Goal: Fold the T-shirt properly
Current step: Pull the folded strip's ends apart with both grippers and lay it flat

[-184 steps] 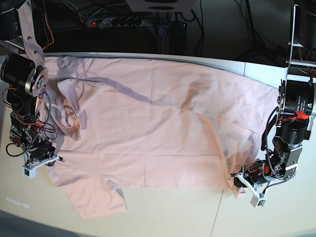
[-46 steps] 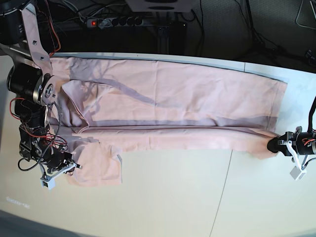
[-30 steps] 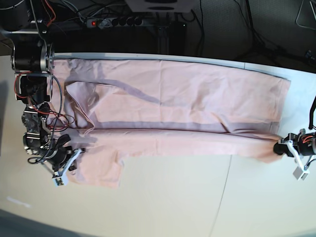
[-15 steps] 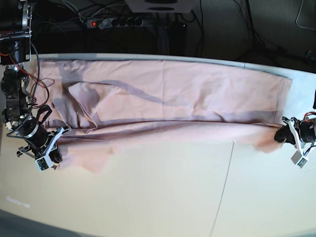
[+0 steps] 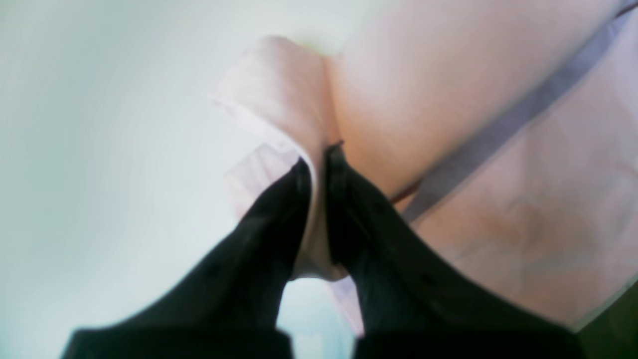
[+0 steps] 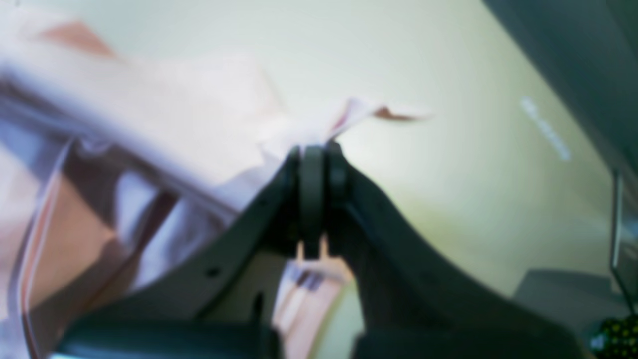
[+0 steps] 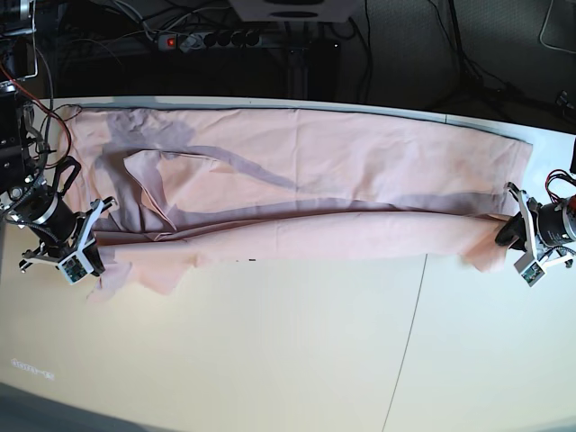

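Both hands are clamped on the T-shirt [image 7: 297,193] — left hand [image 7: 515,236] and right hand [image 7: 86,256] each pinch an end of the fold stretched between them over the counter [image 7: 270,360].

- A pale cream table [image 7: 297,360] fills the near side, a thin dark seam line [image 7: 407,342] running across it right of centre.
- Beyond its far edge it's dark: a power strip [image 7: 207,40] with a red light, tangled cables [image 7: 468,54].
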You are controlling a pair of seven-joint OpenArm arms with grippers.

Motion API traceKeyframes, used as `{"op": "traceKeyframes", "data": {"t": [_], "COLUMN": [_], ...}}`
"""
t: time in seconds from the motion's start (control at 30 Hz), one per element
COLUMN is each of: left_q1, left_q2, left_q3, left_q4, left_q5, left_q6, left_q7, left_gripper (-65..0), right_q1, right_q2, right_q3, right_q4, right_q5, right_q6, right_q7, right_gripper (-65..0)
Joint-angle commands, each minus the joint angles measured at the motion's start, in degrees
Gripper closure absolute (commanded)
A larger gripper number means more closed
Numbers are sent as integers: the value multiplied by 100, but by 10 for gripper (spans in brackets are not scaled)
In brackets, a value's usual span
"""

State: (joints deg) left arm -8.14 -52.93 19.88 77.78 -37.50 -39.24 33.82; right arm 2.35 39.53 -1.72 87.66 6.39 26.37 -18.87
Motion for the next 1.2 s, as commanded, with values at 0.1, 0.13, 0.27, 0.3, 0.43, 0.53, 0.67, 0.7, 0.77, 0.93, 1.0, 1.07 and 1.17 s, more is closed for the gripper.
{"op": "traceKeyframes", "data": {"t": [0.1,0.13,0.27,0.3,0.43,0.53,0.67,0.7,0.77,0.93,1.0,1.07,1.17], "left_q1": [-118,-118,-118,-118,-118,-118,-118,-118,-118,-118,-118,-118,-118], "left_q2": [-221,-221,-221,-219,-219,-221,-219,-216,-219,-216,-219,-219,-216], "left_q3": [-72,-72,-72,-70,-72,-72,-72,-70,-70,-70,-70,-70,-72], "left_q4": [61,61,61,61,61,61,61,61,61,61,61,61,61], "left_q5": [-42,-44,-136,-186,-623,-898,-903,-905,-903,-903,-903,-905,-901], "left_q6": [-76,-76,-76,-76,-76,-76,-76,-76,-76,-76,-76,-76,-76], "left_q7": [-59,-59,-57,-33,409,761,802,800,802,804,822,850,879], "left_gripper": [0,0,0,0,0,0,0,0,0,-70,-79,-79,-87], "right_q1": [-245,-319,-476,-496,-651,-890,-1268,-1370,-1569,-1917,-2020,-2133,-2199], "right_q2": [170,170,173,170,162,155,155,155,155,153,125,122,87], "right_q3": [256,321,527,555,586,625,857,960,1167,1370,1370,1370,1370], "right_q4": [313,352,382,387,424,551,848,907,990,1034,1034,1032,1027], "right_q5": [28,28,50,96,223,223,249,295,424,501,496,501,501], "right_q6": [363,365,365,365,365,365,365,365,365,365,367,367,365], "right_q7": [111,111,107,105,66,68,68,68,68,46,20,22,-90], "right_gripper": [0,0,0,0,0,0,0,0,0,0,0,0,0]}}
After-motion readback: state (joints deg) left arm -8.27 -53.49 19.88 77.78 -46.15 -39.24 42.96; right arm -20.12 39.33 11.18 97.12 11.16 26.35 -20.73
